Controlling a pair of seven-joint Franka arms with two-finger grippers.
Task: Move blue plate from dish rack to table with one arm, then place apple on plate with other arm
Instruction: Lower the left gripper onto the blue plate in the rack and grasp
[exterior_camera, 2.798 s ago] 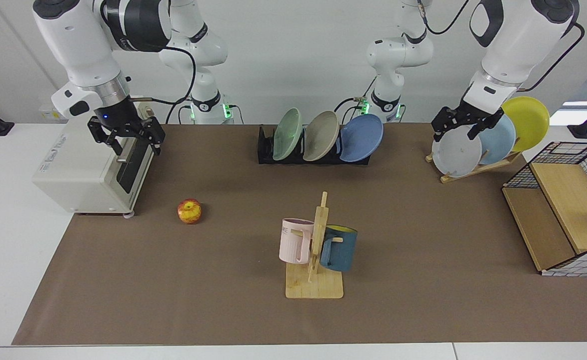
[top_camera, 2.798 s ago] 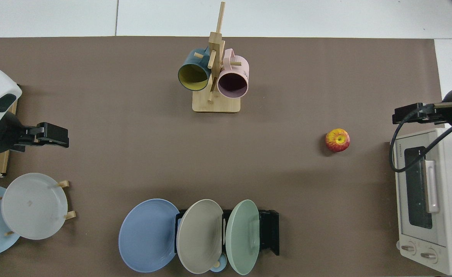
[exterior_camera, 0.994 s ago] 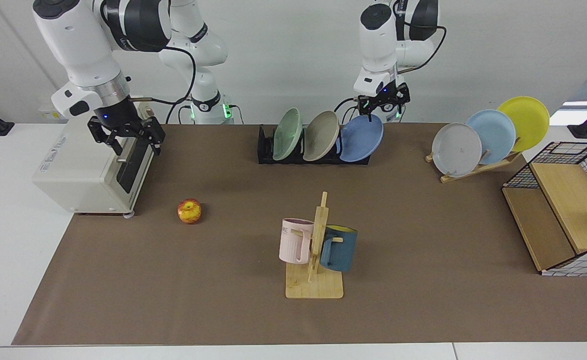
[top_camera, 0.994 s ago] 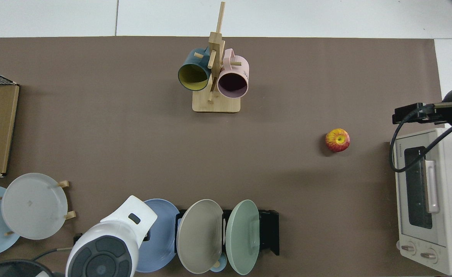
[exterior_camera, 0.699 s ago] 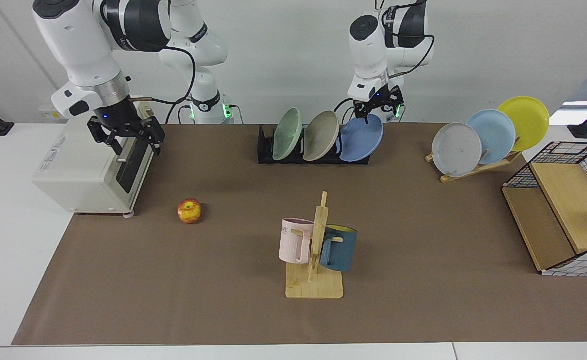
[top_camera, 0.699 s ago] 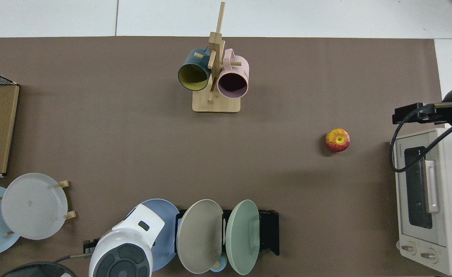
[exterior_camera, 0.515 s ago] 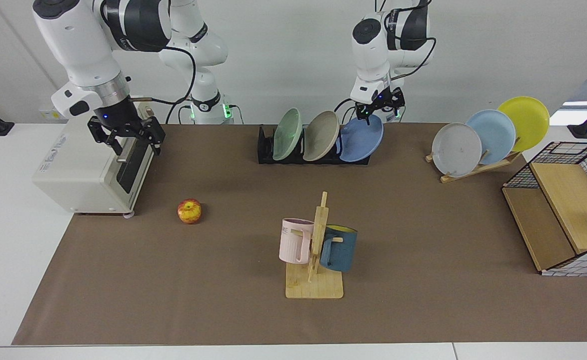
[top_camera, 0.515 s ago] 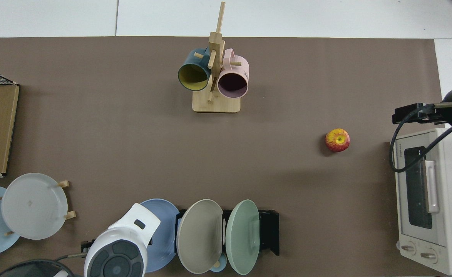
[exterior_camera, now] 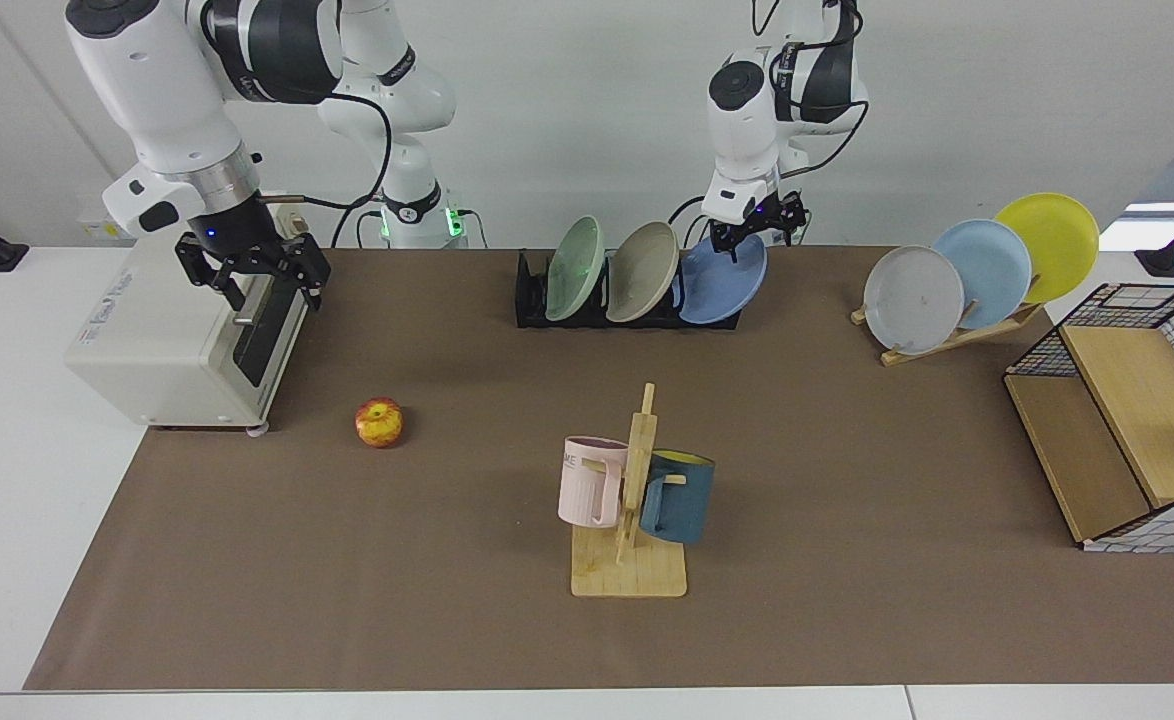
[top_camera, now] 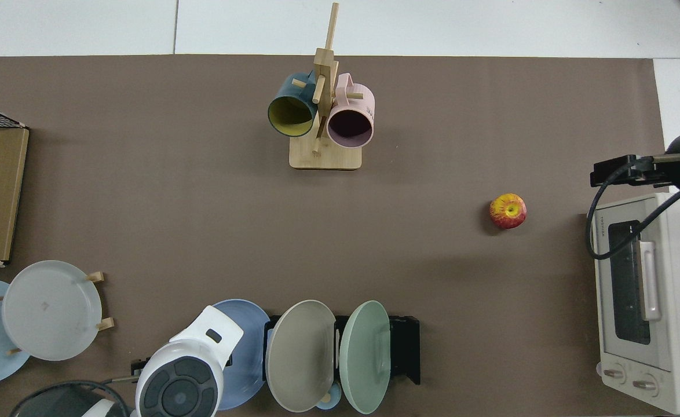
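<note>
I count six plates, two mugs, one apple and two racks. The dish rack (exterior_camera: 531, 290), black and slotted, stands at the far edge of the table (exterior_camera: 847, 600) near its middle and holds three leaning plates in a row: a green plate (exterior_camera: 575, 268), a beige plate (exterior_camera: 642, 271) and the blue plate (exterior_camera: 723, 277), which sits at the rack's right end in the facing view. A wooden rack (exterior_camera: 947, 335) further right holds three more: a grey plate (exterior_camera: 913, 299), a pale blue plate (exterior_camera: 981, 272) and a yellow plate (exterior_camera: 1052, 245). A wooden mug stand (exterior_camera: 630, 520) near the front middle carries a pink mug (exterior_camera: 592, 480) and a dark blue mug (exterior_camera: 677, 497), one on each side. The apple (exterior_camera: 379, 422) lies alone on the brown mat, left of the mug stand and just right of a white toaster oven (exterior_camera: 182, 340).

My left arm bends down from above at the far side, and my left gripper (exterior_camera: 757, 232) sits at the upper rim of the blue plate; whether it has closed on the rim I cannot tell. In the top view this arm's white body covers part of that plate (top_camera: 247, 347). My right arm waits with the right gripper (exterior_camera: 265, 285) hanging over the oven's near corner, fingers spread wide and holding nothing.
</note>
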